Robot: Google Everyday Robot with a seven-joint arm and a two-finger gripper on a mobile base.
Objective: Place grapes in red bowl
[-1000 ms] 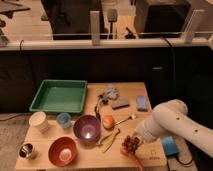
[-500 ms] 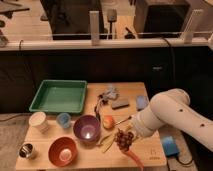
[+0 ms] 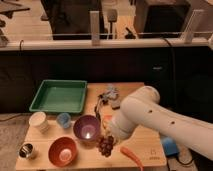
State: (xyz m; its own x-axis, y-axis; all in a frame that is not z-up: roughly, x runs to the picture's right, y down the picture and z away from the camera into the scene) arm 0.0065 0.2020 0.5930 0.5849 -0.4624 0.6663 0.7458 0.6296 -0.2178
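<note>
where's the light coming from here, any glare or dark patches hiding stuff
Camera view: light seems to fall from above, leaving the wooden table and white arm bright; a glare spot sits inside the purple bowl; behind the table it is dark; the gripper, just right of that bowl, is shut on the grapes, dark under the arm's end.

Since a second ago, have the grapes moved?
Yes. The grapes went left, now beside the purple bowl, held by the gripper just above them, not yet at the red bowl.
</note>
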